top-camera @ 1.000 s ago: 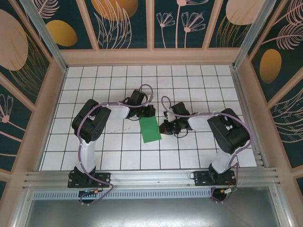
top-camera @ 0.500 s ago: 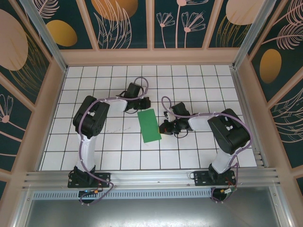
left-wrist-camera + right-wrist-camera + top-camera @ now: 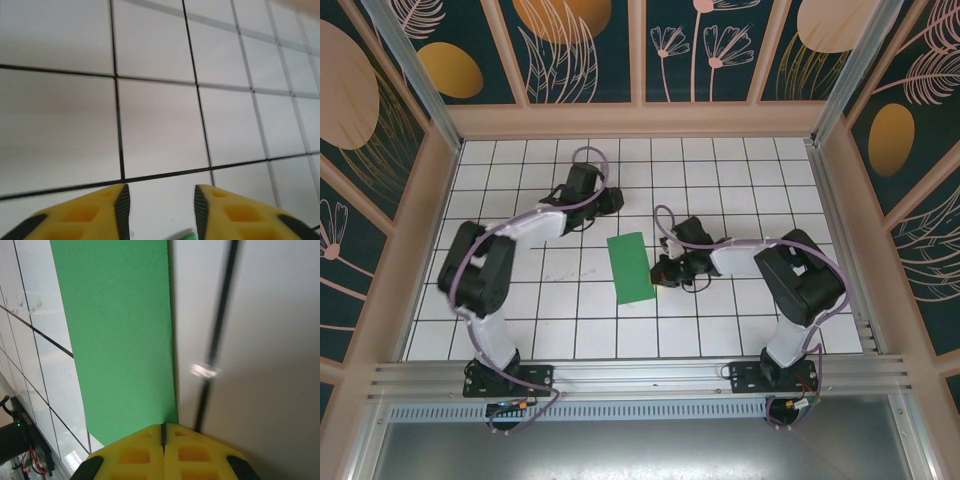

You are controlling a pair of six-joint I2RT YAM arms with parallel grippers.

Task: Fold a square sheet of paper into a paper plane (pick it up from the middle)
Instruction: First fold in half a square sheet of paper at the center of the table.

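Note:
The square sheet of paper [image 3: 631, 267] is green and lies flat on the white grid table as a narrow rectangle, about one tile wide and two long, not shaped as a paper plane. My right gripper [image 3: 660, 270] is shut, and its yellow tips [image 3: 163, 426] sit at the sheet's right long edge [image 3: 120, 340], near one corner. My left gripper [image 3: 612, 200] hovers over bare tiles about one tile beyond the sheet's far end. In the left wrist view its jaws [image 3: 161, 210] stand open with nothing between them, and a sliver of green [image 3: 184, 235] shows at the bottom edge.
The table [image 3: 550, 320] is ringed by a low wooden frame with patterned wall panels [image 3: 580, 50] behind it. An aluminium rail [image 3: 640, 380] with both arm bases runs along the near edge. The right arm's cable [image 3: 665, 215] loops just right of the sheet.
The left gripper has opened, left the sheet's far end and pulled back up and to the left as its arm stretched out. The sheet has shifted slightly left. The right gripper has barely moved.

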